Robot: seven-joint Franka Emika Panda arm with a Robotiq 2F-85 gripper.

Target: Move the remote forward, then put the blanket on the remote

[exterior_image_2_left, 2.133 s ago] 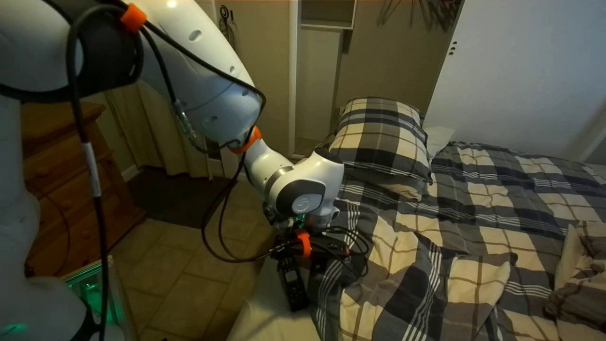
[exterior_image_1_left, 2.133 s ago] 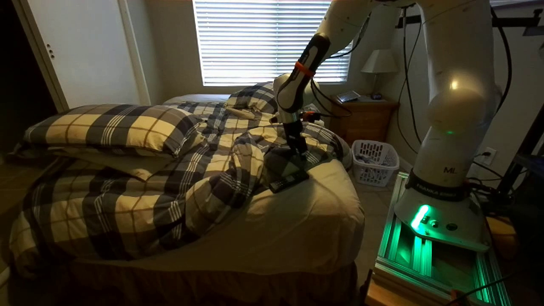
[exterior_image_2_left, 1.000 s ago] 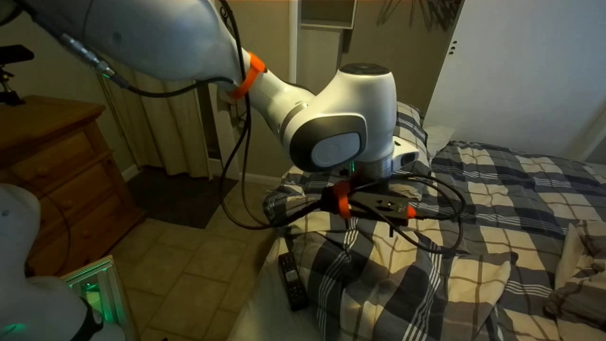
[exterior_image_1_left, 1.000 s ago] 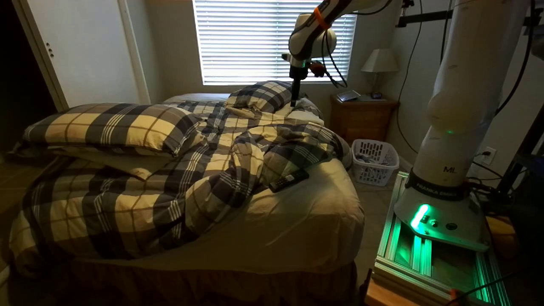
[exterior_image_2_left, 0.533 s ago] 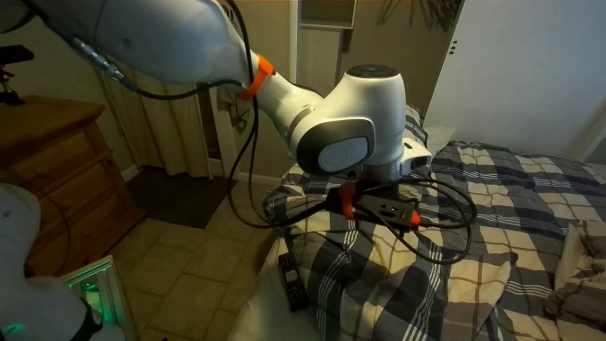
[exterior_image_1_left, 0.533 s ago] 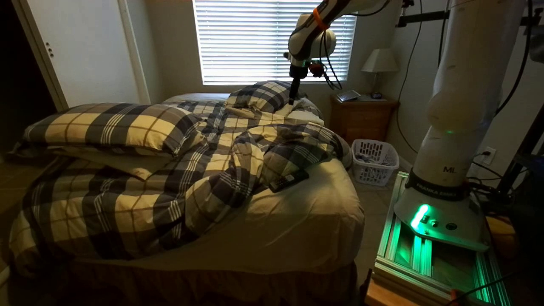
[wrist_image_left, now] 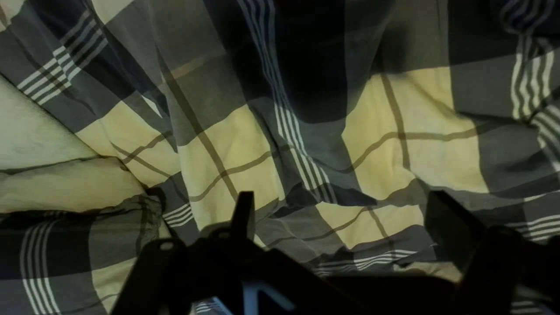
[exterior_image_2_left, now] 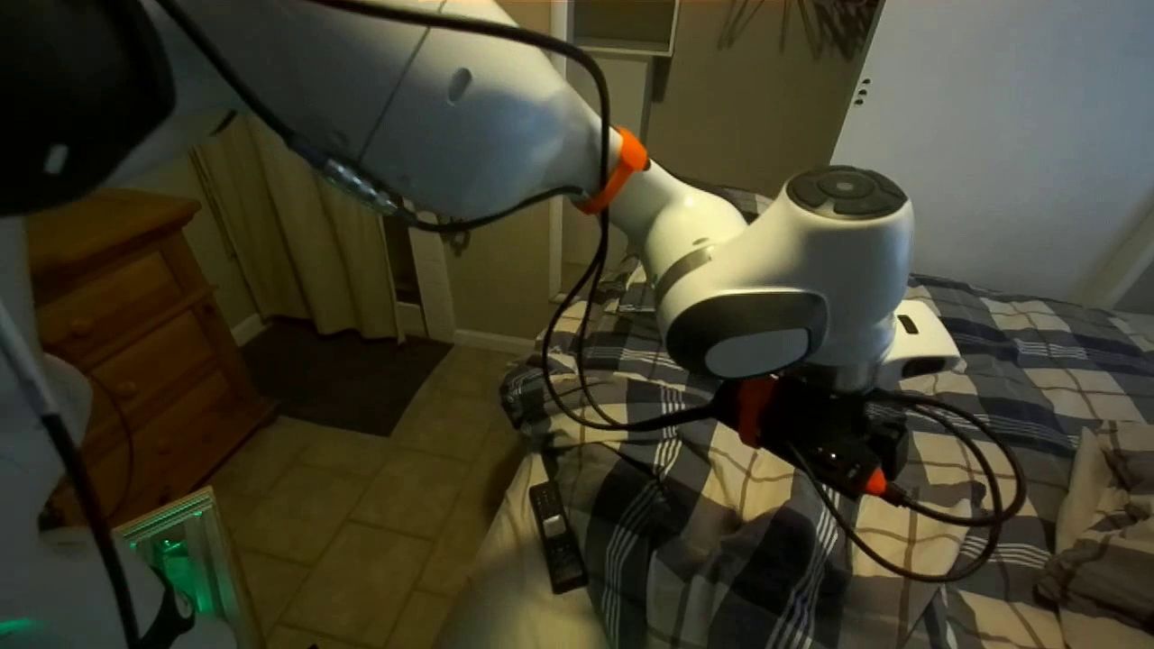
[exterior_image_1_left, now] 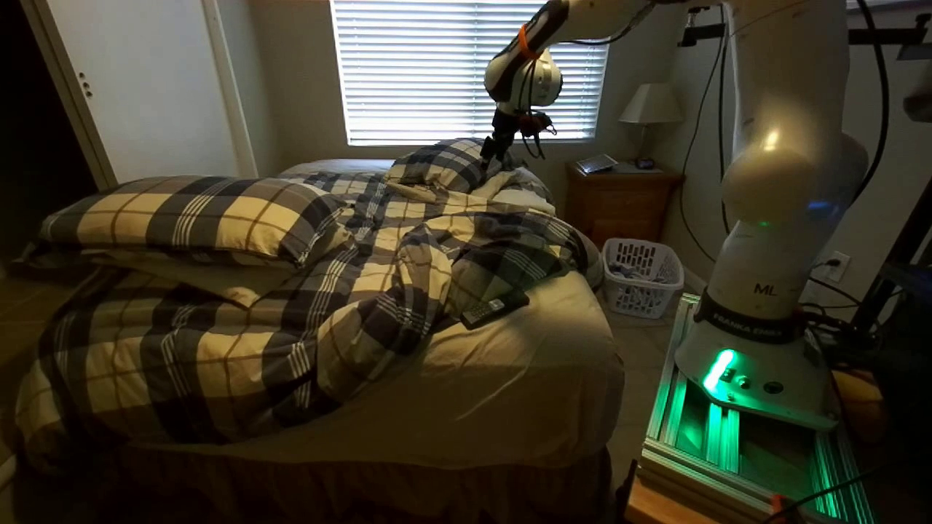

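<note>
The black remote lies on the pale sheet at the blanket's edge, near the bed corner. It shows in both exterior views, uncovered. The plaid blanket is spread in folds over the bed. It shows in an exterior view and fills most of the wrist view. My gripper is open above the blanket, its fingers wide apart with only blanket fabric showing beyond them. In an exterior view, my gripper hangs above the bed, well away from the remote. The remote is out of the wrist view.
Plaid pillows lie on the bed, with another at the far end. A white laundry basket and a wooden nightstand stand beside the bed. A loose cable loop hangs around the wrist.
The arm has risen from close beside the remote to high above the bed. In the last half second the wrist has turned and moved farther over the blanket. The remote has not visibly moved.
</note>
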